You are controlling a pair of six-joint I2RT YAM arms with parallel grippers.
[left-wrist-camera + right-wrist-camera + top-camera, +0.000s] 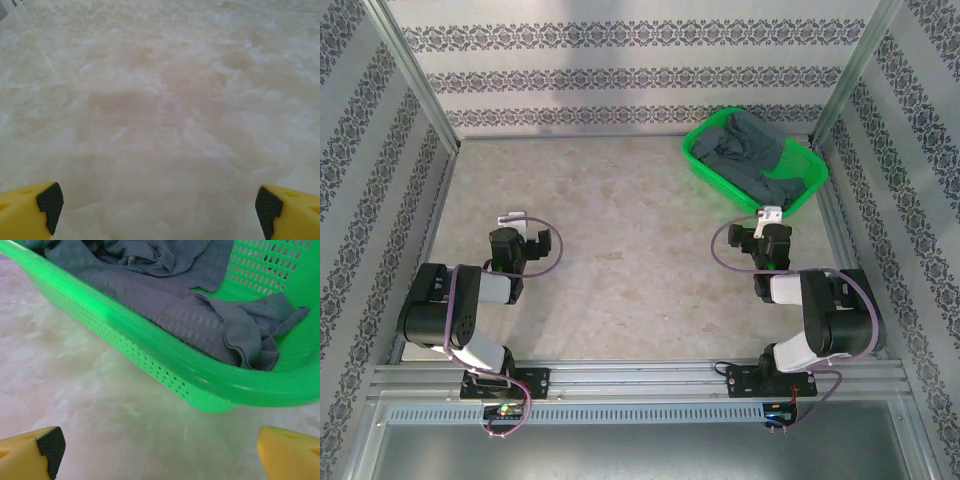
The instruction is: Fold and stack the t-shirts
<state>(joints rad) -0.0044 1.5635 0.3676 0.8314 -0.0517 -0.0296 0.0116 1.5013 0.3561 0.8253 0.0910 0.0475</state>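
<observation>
Dark slate-grey t-shirts (752, 152) lie crumpled in a bright green mesh basket (800, 198) at the back right of the table. In the right wrist view the t-shirts (200, 315) fill only part of the basket (165, 360), one fold draped near its rim. My right gripper (769, 222) hovers just in front of the basket's near side, open, its yellow fingers (35, 452) wide apart over bare table. My left gripper (524, 232) sits at the left of the table, open over bare marbled surface, its fingertips (30, 207) far apart with nothing between them.
The table (620, 220) is a pale marbled surface, walled by patterned panels at the back and both sides. Metal rails run along the near edge where the arm bases are bolted.
</observation>
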